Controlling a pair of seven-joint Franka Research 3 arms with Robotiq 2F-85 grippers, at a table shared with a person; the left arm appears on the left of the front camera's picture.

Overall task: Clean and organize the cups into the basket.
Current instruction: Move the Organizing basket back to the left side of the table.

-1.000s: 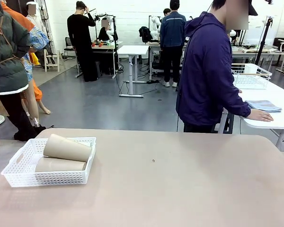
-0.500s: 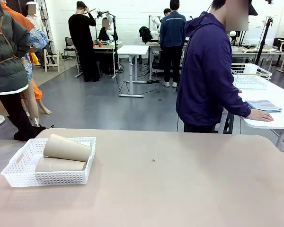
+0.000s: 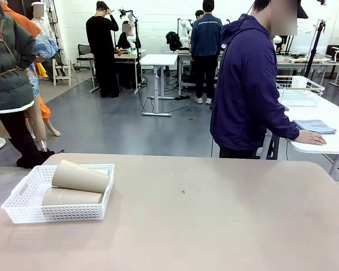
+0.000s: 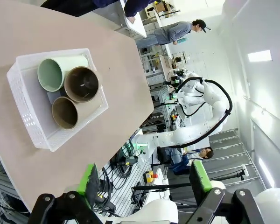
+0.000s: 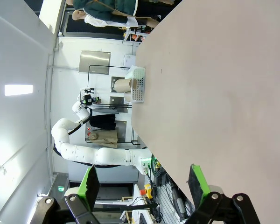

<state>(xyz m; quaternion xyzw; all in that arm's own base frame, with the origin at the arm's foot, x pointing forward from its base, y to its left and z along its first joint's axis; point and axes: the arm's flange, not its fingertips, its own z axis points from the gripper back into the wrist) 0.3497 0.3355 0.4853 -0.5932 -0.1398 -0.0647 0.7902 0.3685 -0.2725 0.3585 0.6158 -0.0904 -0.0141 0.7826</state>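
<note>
1. Sitting at the left side of the matte tan tabletop (image 3: 214, 214), the basket (image 3: 22, 210) is a shallow white plastic rectangle with perforated mesh walls and a handle cut-out in its end.
2. Three cups lie on their sides inside the basket, counted from the left wrist view: two tan cups and one mint cup (image 4: 53, 72).
3. All three are smooth, tapered, handleless tumblers with round open mouths.
4. Upper tan cup (image 3: 80, 176) rests across the lower tan cup (image 3: 72, 196), touching it; in the front view the mint cup is only a pale sliver behind them.
5. Left tool (image 4: 144, 179): jaws wide apart, clamped on nothing, black fingers with green pads (image 4: 89, 179), held off the tabletop's edge, well apart from the basket.
6. Right tool (image 5: 144, 182): jaws wide apart, holding nothing, off the tabletop's edge, far from the basket.
7. One person in a dark purple jacket (image 3: 248, 84) stands at the far side, one hand (image 3: 311, 138) resting on a neighbouring white table (image 3: 333, 144).
8. That table carries one folded blue-grey cloth (image 3: 315, 126) and one white wire-grid basket (image 3: 298, 91).
</note>
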